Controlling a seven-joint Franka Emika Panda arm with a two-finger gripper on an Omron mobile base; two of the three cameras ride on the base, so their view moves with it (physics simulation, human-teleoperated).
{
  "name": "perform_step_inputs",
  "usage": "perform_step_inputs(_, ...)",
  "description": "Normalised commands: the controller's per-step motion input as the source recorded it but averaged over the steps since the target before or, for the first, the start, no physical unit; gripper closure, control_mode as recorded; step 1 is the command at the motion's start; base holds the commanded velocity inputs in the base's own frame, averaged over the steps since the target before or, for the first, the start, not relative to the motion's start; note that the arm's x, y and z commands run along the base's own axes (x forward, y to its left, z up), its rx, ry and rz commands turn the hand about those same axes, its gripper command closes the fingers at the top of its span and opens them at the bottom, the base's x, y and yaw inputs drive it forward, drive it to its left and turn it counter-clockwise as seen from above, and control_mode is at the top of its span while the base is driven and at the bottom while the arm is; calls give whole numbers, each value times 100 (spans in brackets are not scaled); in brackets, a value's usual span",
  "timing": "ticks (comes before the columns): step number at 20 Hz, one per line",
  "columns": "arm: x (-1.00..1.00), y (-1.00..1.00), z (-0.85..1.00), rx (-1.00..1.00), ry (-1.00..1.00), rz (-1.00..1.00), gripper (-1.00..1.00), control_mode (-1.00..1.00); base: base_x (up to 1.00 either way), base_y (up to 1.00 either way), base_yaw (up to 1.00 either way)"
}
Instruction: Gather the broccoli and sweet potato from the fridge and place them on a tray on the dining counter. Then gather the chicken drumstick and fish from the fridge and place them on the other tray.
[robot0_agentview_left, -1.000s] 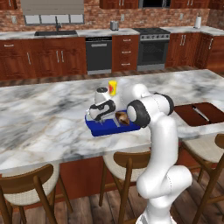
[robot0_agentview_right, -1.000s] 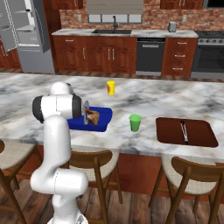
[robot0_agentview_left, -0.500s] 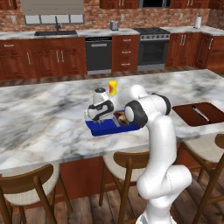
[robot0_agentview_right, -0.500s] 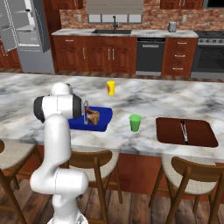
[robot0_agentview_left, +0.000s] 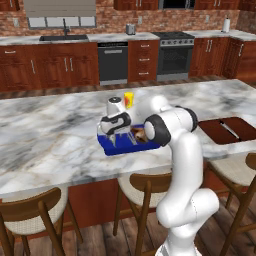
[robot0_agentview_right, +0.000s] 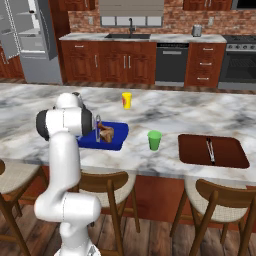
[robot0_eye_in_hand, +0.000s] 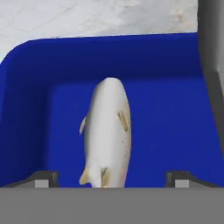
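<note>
A pale white fish (robot0_eye_in_hand: 107, 131) lies flat on the floor of the blue tray (robot0_eye_in_hand: 175, 100), lengthwise between my fingertips (robot0_eye_in_hand: 41, 177). My gripper (robot0_eye_in_hand: 109, 179) hovers just over its tail end, open and holding nothing. From the left base view the gripper (robot0_agentview_left: 114, 141) points down into the blue tray (robot0_agentview_left: 112, 149), beside a brown chicken drumstick (robot0_agentview_left: 139, 135). In the right base view the drumstick (robot0_agentview_right: 106, 132) rests in the same tray (robot0_agentview_right: 117, 142) on the dining counter. The broccoli and sweet potato are out of view.
A dark brown tray (robot0_agentview_right: 200, 150) holding a thin grey item (robot0_agentview_right: 210, 150) sits to the right on the counter. A green cup (robot0_agentview_right: 154, 140) stands between the trays, a yellow cup (robot0_agentview_right: 127, 100) behind the blue one. The fridge (robot0_agentview_right: 25, 40) stands open at far left. Stools line the counter's near edge.
The jaws have spread wide and let go of the fish, which now rests in the blue tray. The arm has barely moved.
</note>
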Motion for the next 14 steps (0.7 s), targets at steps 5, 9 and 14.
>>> perform_step_inputs(5, -60, -58, 100, 0, -5, -1, -100, -100, 0, 0, 0)
perform_step_inputs(9, -92, -67, 88, -1, -8, 0, -100, -100, 0, 0, 0)
perform_step_inputs(14, -100, -51, 92, 0, -19, 0, -100, -100, 0, 0, 0)
